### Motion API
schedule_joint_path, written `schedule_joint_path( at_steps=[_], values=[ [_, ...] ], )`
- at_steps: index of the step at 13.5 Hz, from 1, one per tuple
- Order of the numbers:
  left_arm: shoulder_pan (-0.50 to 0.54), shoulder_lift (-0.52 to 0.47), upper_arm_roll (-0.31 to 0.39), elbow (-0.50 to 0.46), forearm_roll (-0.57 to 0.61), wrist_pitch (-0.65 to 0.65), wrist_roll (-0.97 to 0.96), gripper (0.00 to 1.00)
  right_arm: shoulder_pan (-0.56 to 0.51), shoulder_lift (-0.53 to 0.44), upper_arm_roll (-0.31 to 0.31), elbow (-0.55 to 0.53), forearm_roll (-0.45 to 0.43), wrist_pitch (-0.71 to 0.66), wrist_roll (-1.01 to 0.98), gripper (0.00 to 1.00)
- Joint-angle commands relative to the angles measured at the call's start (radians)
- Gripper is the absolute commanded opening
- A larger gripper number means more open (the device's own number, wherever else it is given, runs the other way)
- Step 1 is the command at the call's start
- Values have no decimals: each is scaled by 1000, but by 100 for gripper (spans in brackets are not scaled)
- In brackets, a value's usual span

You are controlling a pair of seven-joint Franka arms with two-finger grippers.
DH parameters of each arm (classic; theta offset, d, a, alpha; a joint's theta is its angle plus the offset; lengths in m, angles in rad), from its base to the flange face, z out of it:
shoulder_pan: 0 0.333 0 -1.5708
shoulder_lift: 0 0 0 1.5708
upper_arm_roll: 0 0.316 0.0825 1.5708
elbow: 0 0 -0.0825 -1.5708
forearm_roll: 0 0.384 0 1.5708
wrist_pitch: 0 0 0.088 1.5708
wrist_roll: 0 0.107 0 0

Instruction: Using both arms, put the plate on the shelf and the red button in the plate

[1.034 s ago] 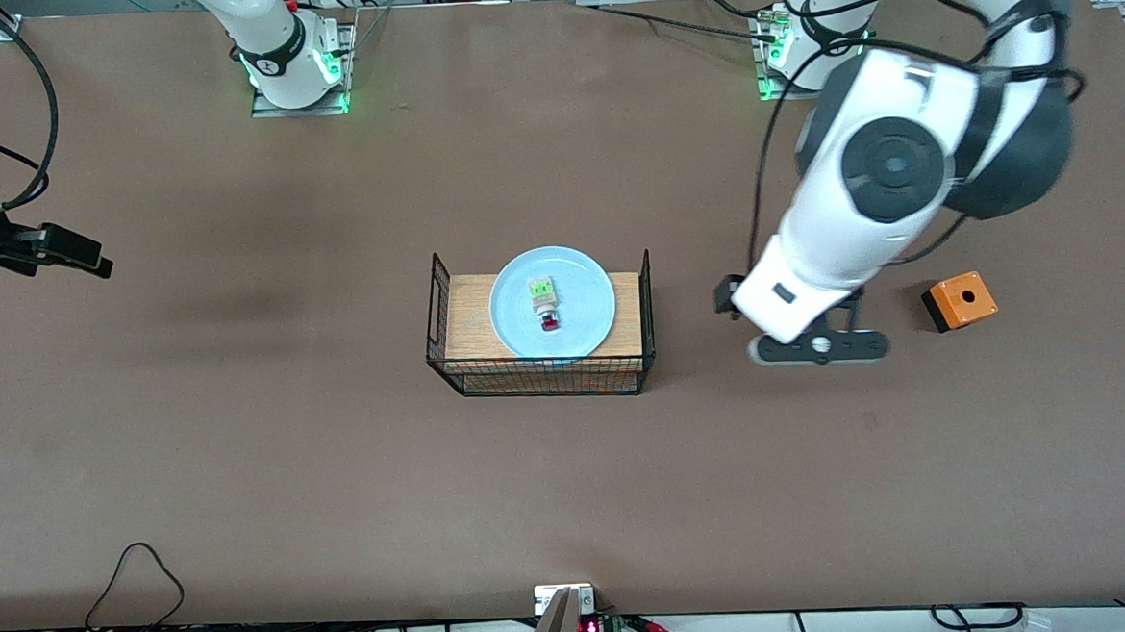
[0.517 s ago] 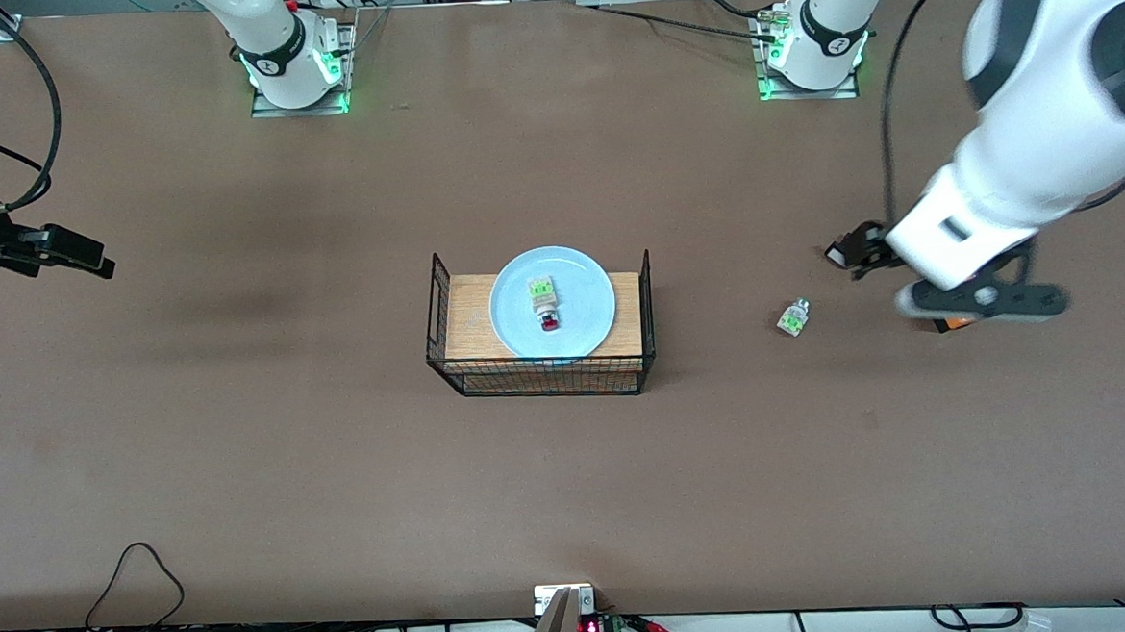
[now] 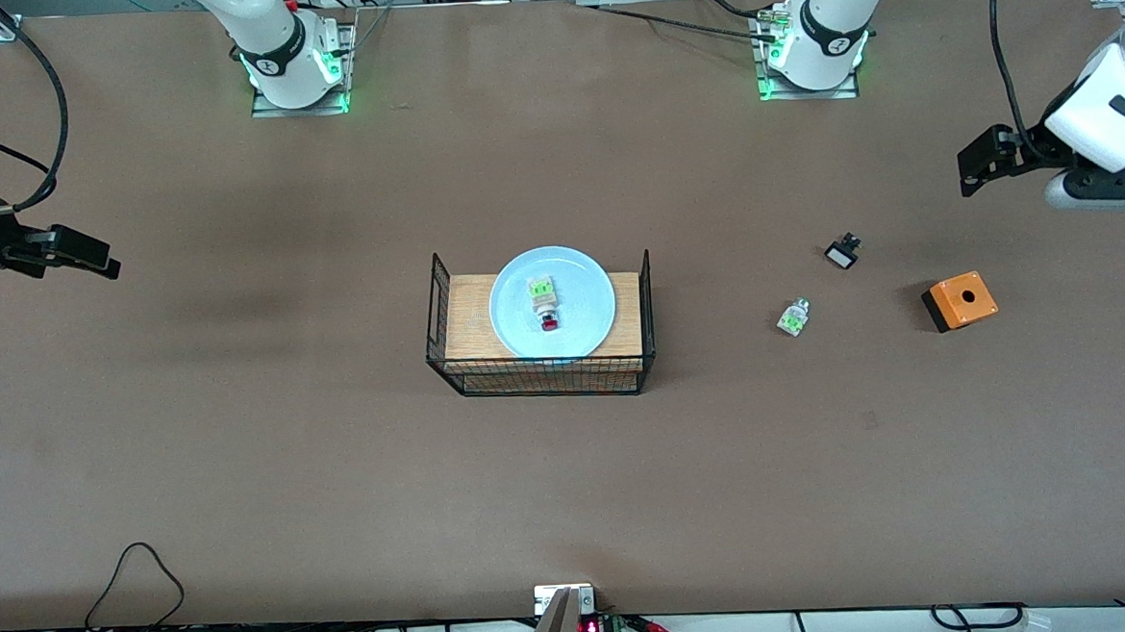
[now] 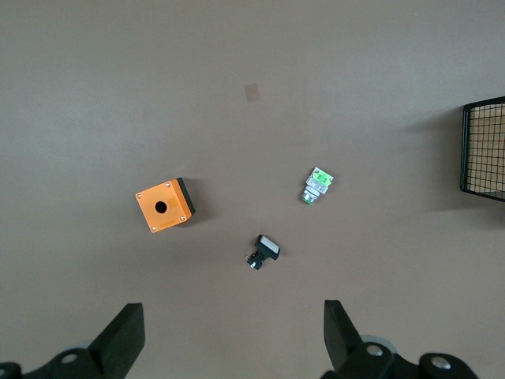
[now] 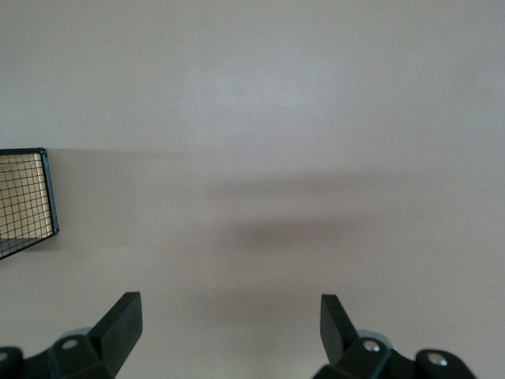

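Reference landmark: the wire basket at the middle of the table.

1. Nearest the front camera is the basket's front mesh wall. A wooden board lies inside the basket.
2. The plate rests on the board in the basket, its rim reaching slightly farther from the camera than the board's edge.
3. The red button lies on the plate, near the plate's centre. Its red cap points toward the camera; its whitish body with the green patch lies just farther along the same line.
4. Toward the left arm's end of the table from the basket, three loose parts lie on the bare surface, well apart from the basket:
   - a green-capped button, closest to the basket;
   - an orange box (one round hole in its top face);
   - a small black part, farther from the camera than the other two.
5. The left gripper hangs over bare table past these parts, fingers spread wide, holding nothing.
6. The right gripper waits over bare table toward the right arm's end, well apart from the basket, fingers spread wide and empty.
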Motion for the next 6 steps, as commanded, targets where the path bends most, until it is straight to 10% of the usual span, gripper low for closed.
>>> schedule_joint_path(
  at_steps=[1,6],
  values=[
    [1,-46,-2,-65,7,37,19,100,0,2,6,16,-13,-9,-1,100],
    [1,-77,2,-76,6,29,9,100,0,4,6,16,-12,-6,-1,100]
  ],
)
